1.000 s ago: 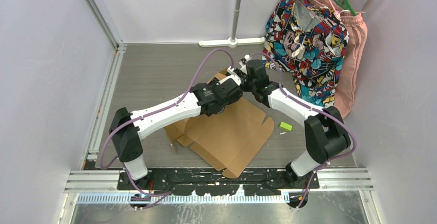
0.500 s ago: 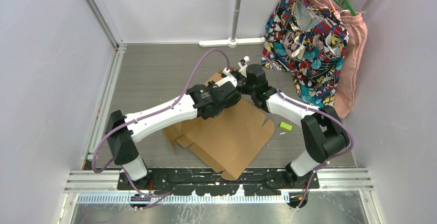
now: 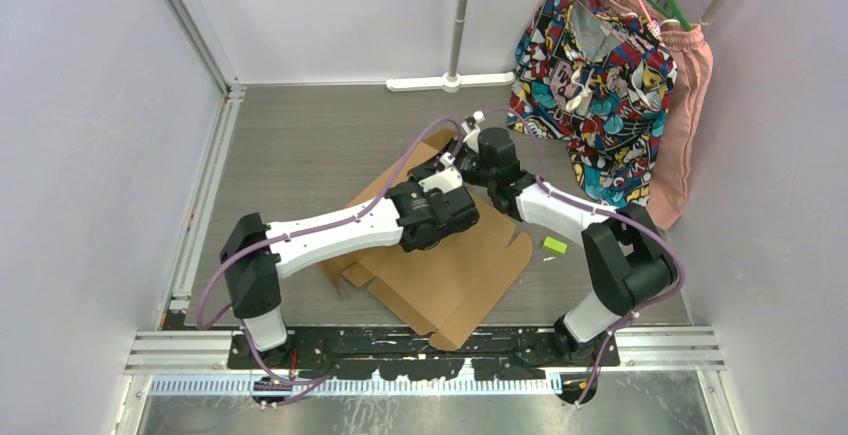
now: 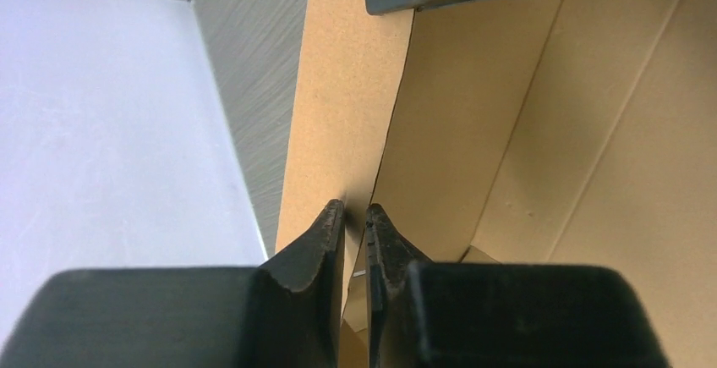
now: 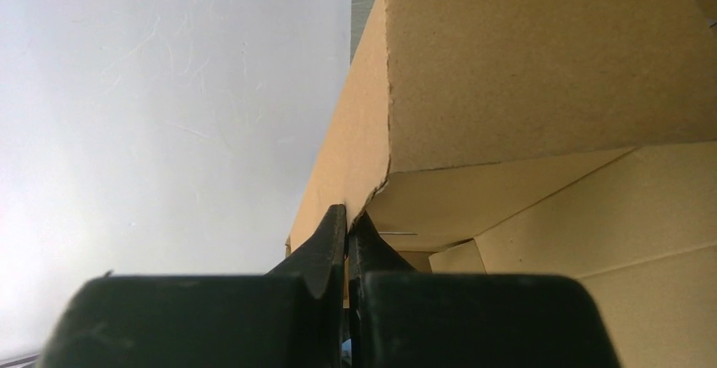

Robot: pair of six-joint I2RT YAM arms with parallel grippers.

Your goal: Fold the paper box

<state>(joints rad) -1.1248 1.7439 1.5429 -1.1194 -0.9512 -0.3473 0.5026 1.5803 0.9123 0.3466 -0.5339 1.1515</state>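
Box (image 3: 450, 265) is lying mid-table (image 3: 300, 145); I'm stretching both arms over it, left gripper (image 4: 353, 213) and right gripper (image 5: 347, 216) each pinching its raised far wall, jaws almost touching.

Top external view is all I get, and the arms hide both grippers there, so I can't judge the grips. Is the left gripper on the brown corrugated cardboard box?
Observer: Yes. In the left wrist view, the left gripper has its fingers pinched on the edge of a raised flap of the brown cardboard box.
Operator: And the right one?
Observer: Its own wrist view shows the right gripper shut on a raised flap's edge too, the cardboard running in between the fingertips.
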